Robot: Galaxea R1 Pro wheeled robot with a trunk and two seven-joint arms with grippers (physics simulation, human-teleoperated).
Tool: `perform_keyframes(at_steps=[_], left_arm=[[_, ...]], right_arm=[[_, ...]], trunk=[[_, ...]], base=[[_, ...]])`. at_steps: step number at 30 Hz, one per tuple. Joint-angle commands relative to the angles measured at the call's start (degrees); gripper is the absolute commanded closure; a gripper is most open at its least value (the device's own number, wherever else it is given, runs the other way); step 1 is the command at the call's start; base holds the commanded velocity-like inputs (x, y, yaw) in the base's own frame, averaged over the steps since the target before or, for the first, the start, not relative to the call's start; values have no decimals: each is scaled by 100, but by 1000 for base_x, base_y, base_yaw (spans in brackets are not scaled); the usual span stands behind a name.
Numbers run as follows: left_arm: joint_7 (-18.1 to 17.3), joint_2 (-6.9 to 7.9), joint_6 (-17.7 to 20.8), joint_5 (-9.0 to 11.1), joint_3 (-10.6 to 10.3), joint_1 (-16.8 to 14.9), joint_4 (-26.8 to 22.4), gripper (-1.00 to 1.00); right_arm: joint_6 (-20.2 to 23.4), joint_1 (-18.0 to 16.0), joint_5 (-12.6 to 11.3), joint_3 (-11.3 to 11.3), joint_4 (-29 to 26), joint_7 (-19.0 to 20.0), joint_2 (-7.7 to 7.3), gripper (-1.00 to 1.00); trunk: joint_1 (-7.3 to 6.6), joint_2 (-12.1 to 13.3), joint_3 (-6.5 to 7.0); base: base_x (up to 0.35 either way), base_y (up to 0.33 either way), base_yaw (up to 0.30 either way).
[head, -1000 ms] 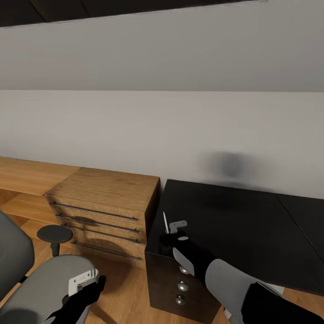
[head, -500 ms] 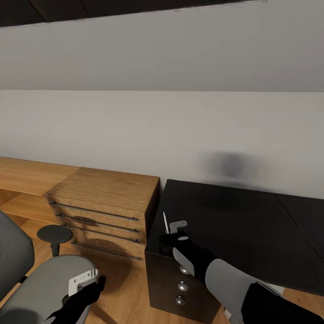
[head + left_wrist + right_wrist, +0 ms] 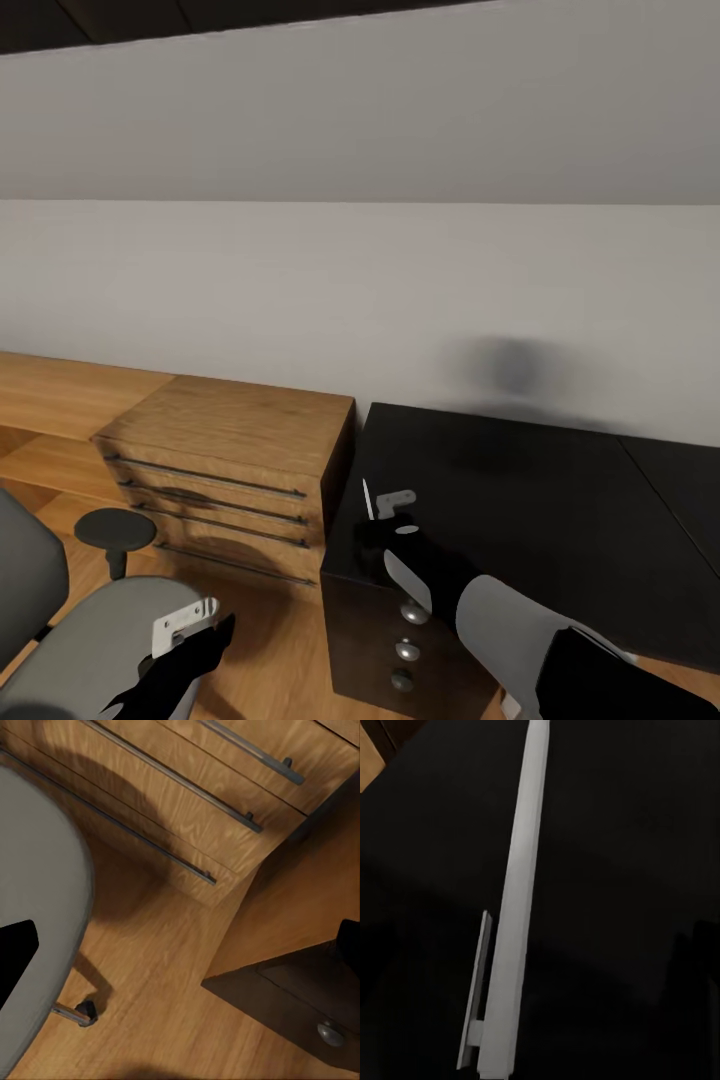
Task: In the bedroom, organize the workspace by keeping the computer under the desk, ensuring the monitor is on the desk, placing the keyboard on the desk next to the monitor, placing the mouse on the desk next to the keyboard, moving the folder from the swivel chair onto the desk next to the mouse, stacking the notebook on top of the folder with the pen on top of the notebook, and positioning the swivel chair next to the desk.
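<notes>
A thin white pen (image 3: 367, 498) lies on the desk top under my right gripper (image 3: 377, 525), which is open just above the left end of the desk (image 3: 520, 490). In the right wrist view the pen (image 3: 517, 907) runs lengthwise over the black desk top (image 3: 622, 832). My left gripper (image 3: 212, 632) hangs open over the front edge of the swivel chair's grey seat (image 3: 80, 645). Its dark fingers stand far apart at the edges of the left wrist view, with the seat (image 3: 37, 892) beside one of them. The other task things are out of view.
A light wooden drawer chest (image 3: 230, 470) stands against the desk's left side, its bar handles (image 3: 172, 780) close to my left gripper. The desk's dark drawer unit (image 3: 385, 640) with round knobs (image 3: 328, 1031) faces me. A round armrest (image 3: 115, 528) and a chair caster (image 3: 86, 1011) are on the wooden floor side.
The whole head view has shifted slightly, so the chest and chair sit a little further left and lower. Both grippers keep their places, and the pen stays on the desk.
</notes>
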Motion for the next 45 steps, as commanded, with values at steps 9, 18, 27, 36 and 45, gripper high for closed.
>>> perform_keyframes(at_steps=[9,18,27,36,45], left_arm=[[47,1,19,57,-5,0,-13,-100],[47,0,19,61,-8,0,-13,-100],[47,4,19,60,-6,1,-13,-100],[47,7,19,59,-5,0,-13,-100],[47,5,19,63,-5,2,-13,-100]], right_arm=[[27,-7,-92,27,1,-34,0,-100],[35,-5,-92,29,-2,-33,0,-100],[104,-7,-92,33,-9,-33,0,100],[106,-7,-92,34,-11,-32,0,100],[106,-7,-92,31,-44,-32,0,100]], trunk=[[2,-2,-6],[2,-2,-6],[2,-2,-6],[2,-2,-6],[2,-2,-6]], base=[[22,0,0],[1,0,0],[0,0,0],[0,0,0],[0,0,0]])
